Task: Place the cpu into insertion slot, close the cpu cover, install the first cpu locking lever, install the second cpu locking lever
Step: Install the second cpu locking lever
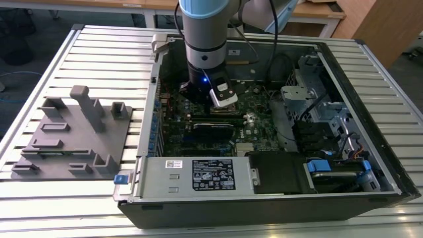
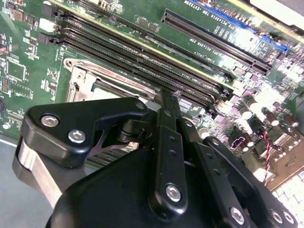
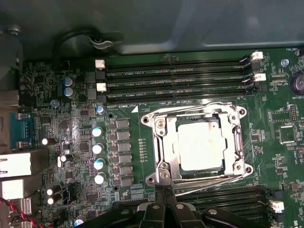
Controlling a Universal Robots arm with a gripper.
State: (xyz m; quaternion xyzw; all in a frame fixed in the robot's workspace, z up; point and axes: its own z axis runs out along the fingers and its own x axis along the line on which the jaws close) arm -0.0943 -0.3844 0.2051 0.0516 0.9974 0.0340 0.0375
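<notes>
Exterior view: open computer case lying on a slatted metal table, grey plastic holder on the exterior view's left. Arm reaching down into the case, gripper low over the green circuit board, just above the socket area.

Second wrist view: black fingers pressed together with no gap visible, so closed, and seemingly gripping nothing. Tips close to the edge of the insertion slot, beside the long black memory slots. Not possible to tell if touching a lever or only hovering.

First wrist view: cpu already seated flat in the insertion slot, dull silver top facing up. Cpu cover lying down over it, framing the chip. Thin wire lever along the side nearest the gripper, looking not fully hooked, though hard to say.

Judged from this: chip light, stiff, but fragile underneath, better held only by the edges. Cover thin and springy, lever a stiff slippery wire, best taken at the bent end
</notes>
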